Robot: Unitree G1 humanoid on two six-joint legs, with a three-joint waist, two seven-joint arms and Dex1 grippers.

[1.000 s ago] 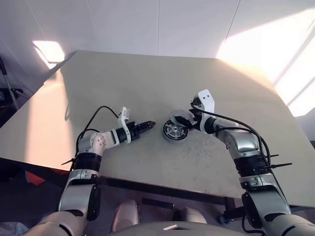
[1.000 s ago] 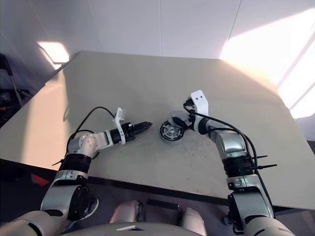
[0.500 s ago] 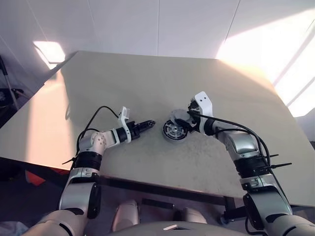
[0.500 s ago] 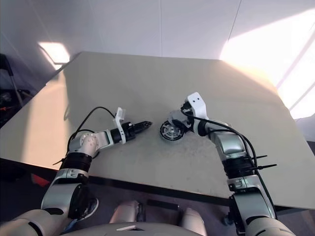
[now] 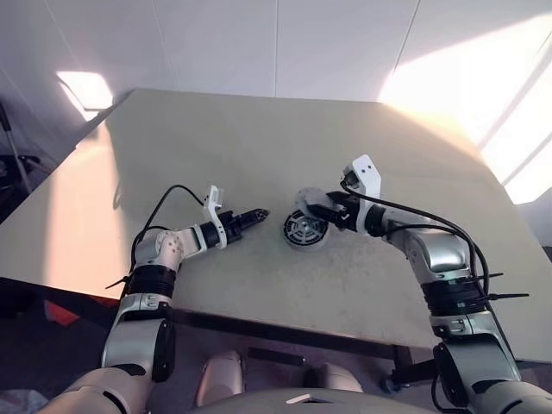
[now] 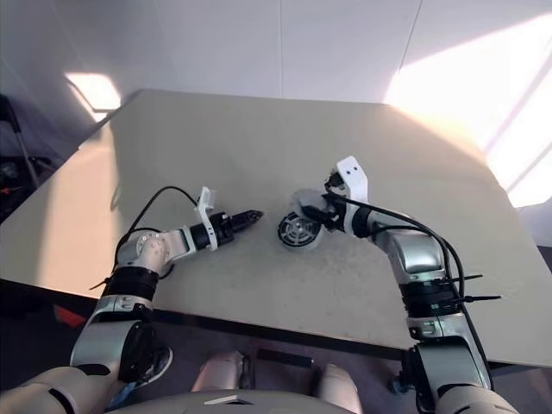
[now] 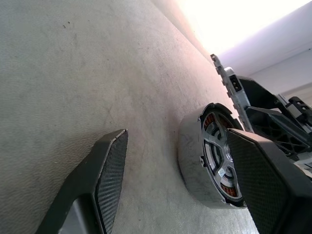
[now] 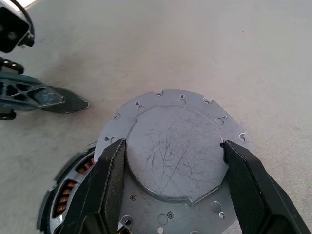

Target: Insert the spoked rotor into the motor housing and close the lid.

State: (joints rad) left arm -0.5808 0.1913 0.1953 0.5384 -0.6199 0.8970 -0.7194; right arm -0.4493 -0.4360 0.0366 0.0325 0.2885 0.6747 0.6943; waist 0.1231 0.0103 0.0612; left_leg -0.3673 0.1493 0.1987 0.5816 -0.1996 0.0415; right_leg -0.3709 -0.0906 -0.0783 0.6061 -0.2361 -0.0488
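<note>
The big bench (image 5: 259, 147) carries just one thing, the round motor housing (image 5: 304, 231), and it lies between the two arms. The spoked rotor (image 7: 217, 158) already sits inside it (you can see the copper coils around the spokes).

The right end effector (image 8: 170, 195) is the nearer one. It is grasping the flat round lid (image 8: 173, 146), one black finger on each side of the lid's raised middle. The lid hangs tilted, just above and a little behind the housing, partly over it. So the housing lies just below and ahead of this end effector, toward the left arm.

The left end effector (image 5: 253, 216) rests near the bench, its fingers spread and holding nothing. The housing is just beside its tips, off toward the right arm.

To close up, I think the lid must slide forward, go flat, and come down.
</note>
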